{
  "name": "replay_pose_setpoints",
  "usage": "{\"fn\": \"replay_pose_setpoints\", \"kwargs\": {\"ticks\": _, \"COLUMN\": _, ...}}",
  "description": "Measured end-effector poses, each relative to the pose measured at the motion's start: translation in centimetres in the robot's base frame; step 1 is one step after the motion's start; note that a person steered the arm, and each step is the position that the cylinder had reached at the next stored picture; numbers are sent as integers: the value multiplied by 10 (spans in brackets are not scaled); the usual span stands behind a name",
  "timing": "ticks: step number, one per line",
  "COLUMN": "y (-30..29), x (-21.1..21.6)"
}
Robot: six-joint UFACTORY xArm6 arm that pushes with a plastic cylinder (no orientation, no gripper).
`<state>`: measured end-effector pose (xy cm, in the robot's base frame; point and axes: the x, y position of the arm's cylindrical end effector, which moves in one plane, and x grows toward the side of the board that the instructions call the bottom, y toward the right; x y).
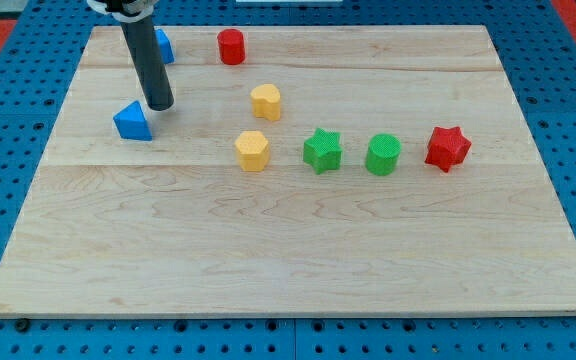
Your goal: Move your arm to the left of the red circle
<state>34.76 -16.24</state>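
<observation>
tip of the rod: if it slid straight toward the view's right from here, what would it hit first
Probably the upper yellow block, though that is unsure. My tip sits just right of the blue triangle block, and depth is hard to judge.

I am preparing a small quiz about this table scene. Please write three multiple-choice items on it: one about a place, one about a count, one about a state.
1. Where is my tip?
A. just right of the blue triangular block
B. beside the red star block
C. below the green star block

2. How many yellow blocks lie on the wooden board?
A. one
B. two
C. three

3. Is my tip at the left of the red round block?
A. yes, close beside it
B. not yet; it is lower and further left
C. no, it is to its right

Key: 1 A, the rod ends beside that block. 2 B, two yellow blocks show. 3 B, a gap separates them.
</observation>
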Motion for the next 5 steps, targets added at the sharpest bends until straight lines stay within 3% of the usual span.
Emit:
{"fn": "replay_pose_setpoints", "kwargs": {"ticks": 3, "y": 11, "x": -4}}
{"fn": "replay_pose_setpoints", "kwargs": {"ticks": 5, "y": 46, "x": -66}}
